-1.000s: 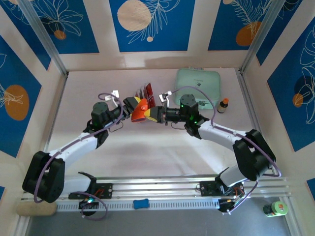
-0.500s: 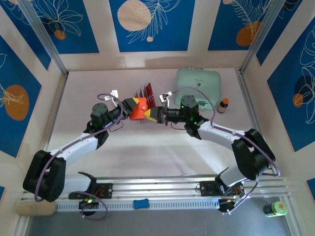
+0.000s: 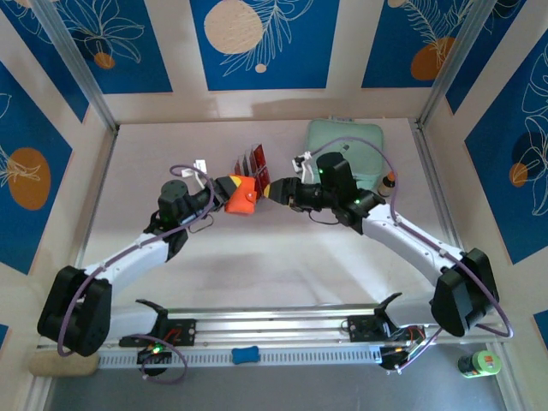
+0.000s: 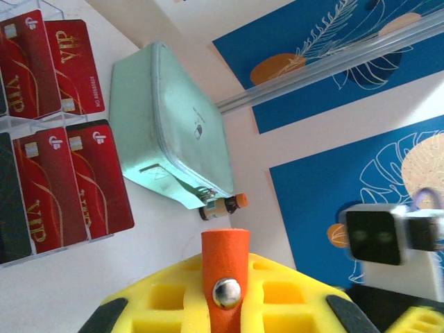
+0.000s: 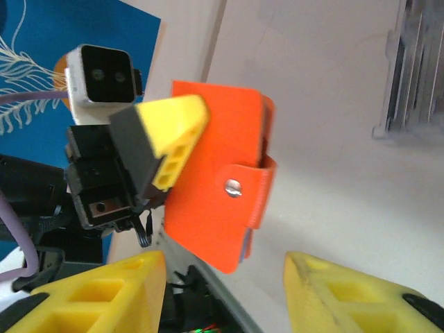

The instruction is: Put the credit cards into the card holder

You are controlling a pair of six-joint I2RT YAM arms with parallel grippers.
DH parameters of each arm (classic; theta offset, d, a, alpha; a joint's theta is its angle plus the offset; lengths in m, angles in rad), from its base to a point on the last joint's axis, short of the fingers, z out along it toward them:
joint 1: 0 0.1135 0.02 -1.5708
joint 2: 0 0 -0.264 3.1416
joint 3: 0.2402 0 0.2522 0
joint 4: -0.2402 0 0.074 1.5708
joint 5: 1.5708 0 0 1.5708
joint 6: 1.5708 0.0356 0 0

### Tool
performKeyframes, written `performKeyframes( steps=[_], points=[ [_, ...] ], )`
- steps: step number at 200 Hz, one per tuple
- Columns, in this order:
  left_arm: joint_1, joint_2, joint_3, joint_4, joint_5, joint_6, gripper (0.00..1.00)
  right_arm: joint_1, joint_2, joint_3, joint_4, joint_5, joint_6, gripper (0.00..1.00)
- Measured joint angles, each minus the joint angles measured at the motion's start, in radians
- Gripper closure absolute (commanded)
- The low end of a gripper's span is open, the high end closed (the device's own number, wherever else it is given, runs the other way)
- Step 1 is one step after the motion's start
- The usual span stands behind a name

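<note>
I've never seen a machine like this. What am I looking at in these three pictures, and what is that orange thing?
These are two robot arms bolted to a table. The wide picture is taken from above and behind them. The other two come from small cameras on each arm's wrist. Each arm ends in a gripper, a two-finger pincer with yellow pads. The left gripper is shut on the orange thing, a small wallet. The right gripper is open, just beside it. Farther back are red cards, a mint-green case and a small bottle.
</note>
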Motion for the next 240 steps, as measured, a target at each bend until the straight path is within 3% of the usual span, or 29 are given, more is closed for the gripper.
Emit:
performKeyframes(
  steps=[58,130,211,240],
  points=[
    [-0.049,-0.001,0.000,-0.034,-0.071,0.001,1.00,0.116,0.135,0.203,-0.254,0.197,-0.172,0.46],
    [-0.086,-0.006,0.000,-0.056,-0.129,0.001,1.00,0.164,0.281,0.296,-0.306,0.281,-0.219,0.47],
    [-0.122,-0.004,-0.010,-0.111,-0.162,-0.004,1.00,0.194,0.256,0.172,-0.256,0.489,-0.211,0.61],
    [-0.130,-0.006,-0.010,-0.089,-0.158,-0.016,1.00,0.143,0.236,0.064,-0.274,0.587,-0.192,0.63]
  ],
)
